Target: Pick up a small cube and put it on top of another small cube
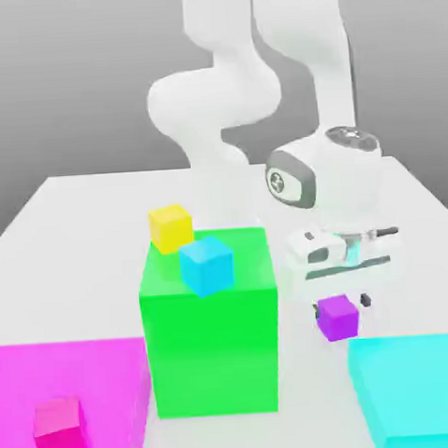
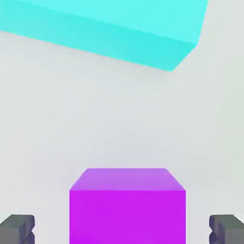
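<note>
A: Status?

B: I've got the gripper (image 2: 122,233) over the small violet cube (image 2: 127,214). Fingers apart, one on each side, bare floor showing between each finger and the cube in the hand view. No grip.

A: Where's the cube in the scene?

B: Exterior view: between the big green block (image 1: 212,350) and the cyan slab (image 1: 420,393), nearer the slab. Arm is right behind and above it.

A: Lined up?

B: Looks square to the fingers in the hand view. Can't tell how deep they reach around it (would check height before closing).

A: How far along?

B: Early, I'd say. Approach mostly done. Left: close, lift, carry, set on another small cube, release. Nothing stacked with violet.

A: Which one goes underneath?

B: Task doesn't name it. Candidates: yellow cube (image 1: 171,229) and light-blue cube (image 1: 207,266), both on top of the green block, or the pink cube (image 1: 60,431) on the magenta slab (image 1: 88,376). I'd want that settled before the carry.

A: Risks?

B: If it's a cube on the green block, I need a high lift (green is tall). Yellow and light-blue sit close together, so a sloppy placement could knock the neighbour. Closing off-centre could also twist violet.
</note>
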